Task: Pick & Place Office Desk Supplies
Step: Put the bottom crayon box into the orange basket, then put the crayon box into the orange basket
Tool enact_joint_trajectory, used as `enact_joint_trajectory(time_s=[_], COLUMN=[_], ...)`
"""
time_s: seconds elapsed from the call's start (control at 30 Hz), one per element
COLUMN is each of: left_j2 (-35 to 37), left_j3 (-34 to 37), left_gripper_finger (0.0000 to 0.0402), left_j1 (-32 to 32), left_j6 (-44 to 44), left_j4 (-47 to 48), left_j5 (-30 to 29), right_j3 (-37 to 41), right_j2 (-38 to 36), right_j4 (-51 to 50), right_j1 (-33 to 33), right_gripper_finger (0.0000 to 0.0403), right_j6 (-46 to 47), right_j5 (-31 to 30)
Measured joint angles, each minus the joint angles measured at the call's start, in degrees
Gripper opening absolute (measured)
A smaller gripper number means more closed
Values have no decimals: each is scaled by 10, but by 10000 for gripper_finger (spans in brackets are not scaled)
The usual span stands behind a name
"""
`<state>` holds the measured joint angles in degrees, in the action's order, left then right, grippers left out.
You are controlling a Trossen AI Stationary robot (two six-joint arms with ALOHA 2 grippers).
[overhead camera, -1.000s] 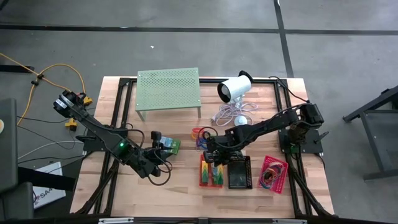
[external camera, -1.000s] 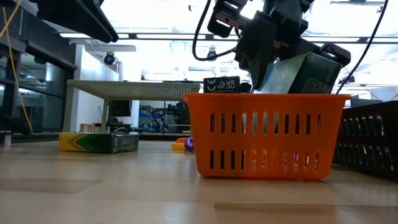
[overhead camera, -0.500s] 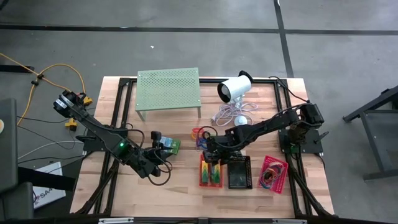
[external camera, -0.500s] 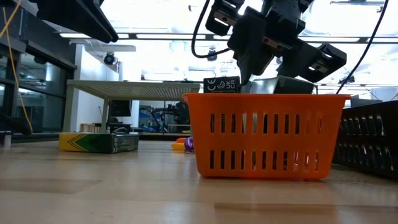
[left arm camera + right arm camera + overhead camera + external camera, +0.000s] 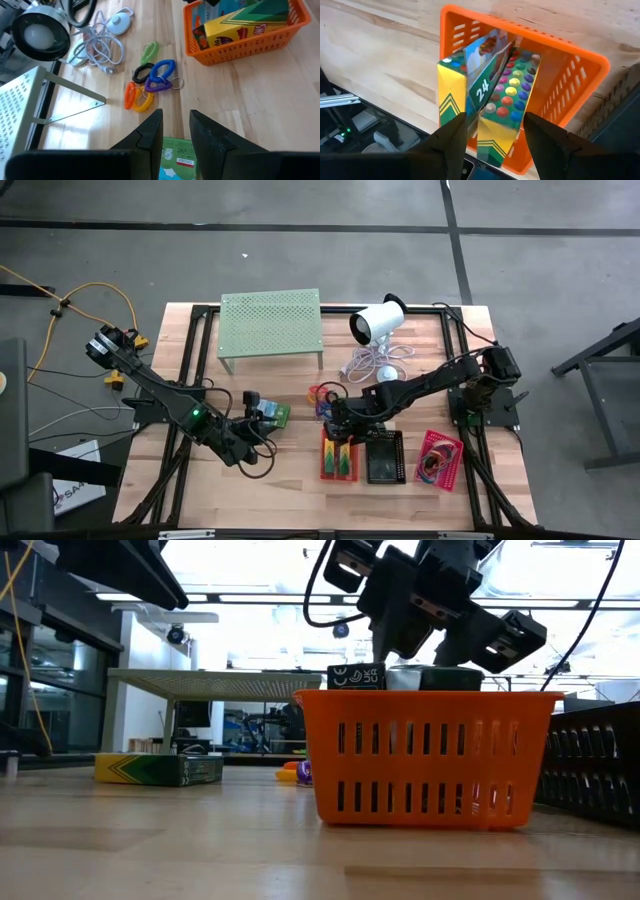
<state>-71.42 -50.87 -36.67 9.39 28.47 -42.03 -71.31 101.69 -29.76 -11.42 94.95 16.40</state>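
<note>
The crayon packs (image 5: pixel 495 100) stand on edge inside the orange basket (image 5: pixel 430 755), which is the nearest thing to us in the low view; in the right wrist view we count at least two packs there, green and yellow, one with coloured dots on its face. The right gripper (image 5: pixel 492 132) hovers just above this basket, and its two fingers (image 5: pixel 452 137) are apart, one on each side of the packs, and we see no pack between them that they squeeze. In the high view the orange basket (image 5: pixel 339 453) is the left one of three in a row near the front edge of the wooden table (image 5: pixel 290 490); just beside it is the black basket (image 5: pixel 385 457), then the pink basket (image 5: pixel 440 458) with coloured rubber bands in it.

More to the left, the left gripper (image 5: pixel 262 412) is high over another green crayon pack (image 5: pixel 176 159) that lies flat on the table. The fingers (image 5: pixel 150 132) are clear of this pack; they do not clamp it.

Behind the baskets lies a small heap of coiled loops (image 5: pixel 150 85): orange, yellow, blue, purple, black and green. Further back stand the white cylinder device (image 5: pixel 378 322) with its cable and the pale-green perforated stand (image 5: pixel 270 322)
</note>
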Motion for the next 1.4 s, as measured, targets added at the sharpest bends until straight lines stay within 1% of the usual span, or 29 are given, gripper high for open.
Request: enact_joint_trajectory(time_s=[0.5,0.67,0.87,1.1,1.27,1.4], left_j2=[0,0,0,0,0,0], left_j3=[0,0,0,0,0,0], left_gripper_finger=[89,89,89,89,89,89], left_j1=[0,0,0,0,0,0], left_j6=[0,0,0,0,0,0], left_j4=[0,0,0,0,0,0], left_j5=[5,5,5,5,5,4], right_j3=[0,0,0,0,0,0], right_j2=[0,0,-2,-8,-34,-65], right_j4=[0,0,0,0,0,-9], right_j1=[0,10,25,41,56,73], right_gripper_finger=[183,183,183,183,183,180], right_j6=[8,5,-39,-108,-166,-240], right_j5=[-4,27,61,81,80,75])
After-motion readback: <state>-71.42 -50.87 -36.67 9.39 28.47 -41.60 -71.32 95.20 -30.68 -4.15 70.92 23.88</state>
